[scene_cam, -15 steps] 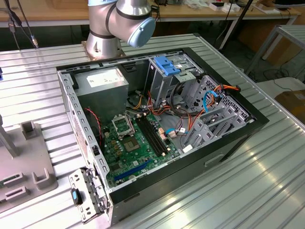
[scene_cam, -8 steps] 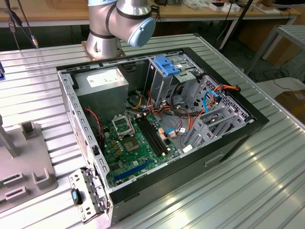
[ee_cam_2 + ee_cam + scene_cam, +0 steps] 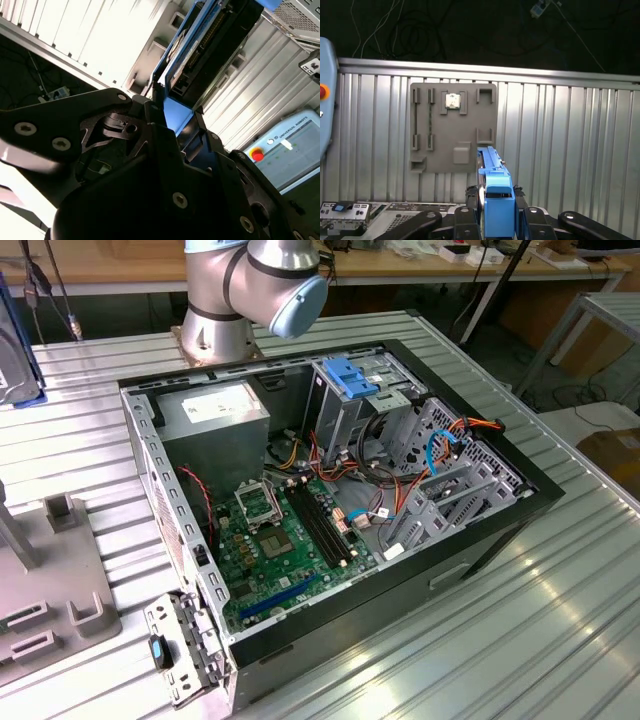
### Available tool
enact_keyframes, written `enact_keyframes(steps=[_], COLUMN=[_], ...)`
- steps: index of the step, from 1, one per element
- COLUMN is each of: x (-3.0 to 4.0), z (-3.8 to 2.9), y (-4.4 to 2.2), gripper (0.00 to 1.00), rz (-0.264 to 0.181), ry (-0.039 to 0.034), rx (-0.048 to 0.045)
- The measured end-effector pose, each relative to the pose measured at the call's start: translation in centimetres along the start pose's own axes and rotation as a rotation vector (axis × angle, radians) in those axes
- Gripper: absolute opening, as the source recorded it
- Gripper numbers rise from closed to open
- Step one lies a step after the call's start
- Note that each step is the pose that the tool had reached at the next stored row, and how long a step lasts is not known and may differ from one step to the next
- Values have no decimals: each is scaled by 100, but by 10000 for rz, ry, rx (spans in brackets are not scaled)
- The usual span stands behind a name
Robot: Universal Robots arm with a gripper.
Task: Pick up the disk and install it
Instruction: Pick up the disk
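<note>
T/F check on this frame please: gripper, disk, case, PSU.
1. The gripper is shut on the disk. True.
2. The disk sits installed in the computer case. False: it is in the gripper, over the ribbed table near the grey fixture plate.
3. The computer case lies open with the green motherboard exposed. True.
4. The power supply carries a red label. False: its sticker is white.
5. The disk's rails are blue. True.
</note>
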State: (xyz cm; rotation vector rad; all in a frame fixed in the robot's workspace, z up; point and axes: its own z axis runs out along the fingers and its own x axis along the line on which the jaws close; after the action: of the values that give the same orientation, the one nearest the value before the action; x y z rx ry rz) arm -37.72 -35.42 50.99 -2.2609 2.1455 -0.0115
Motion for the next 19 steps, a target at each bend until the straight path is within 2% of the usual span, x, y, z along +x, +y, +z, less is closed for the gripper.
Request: enact_keyframes(steps=[1,2,12,17,19], x=[4,5,5,8,10], z=[2,2,2,4,4], y=[-73,-89,-96,-151,-203], gripper=[36,36,36,36,36], rz=[0,0,0,0,0], ry=[0,0,0,0,0], rx=[0,0,0,0,-1])
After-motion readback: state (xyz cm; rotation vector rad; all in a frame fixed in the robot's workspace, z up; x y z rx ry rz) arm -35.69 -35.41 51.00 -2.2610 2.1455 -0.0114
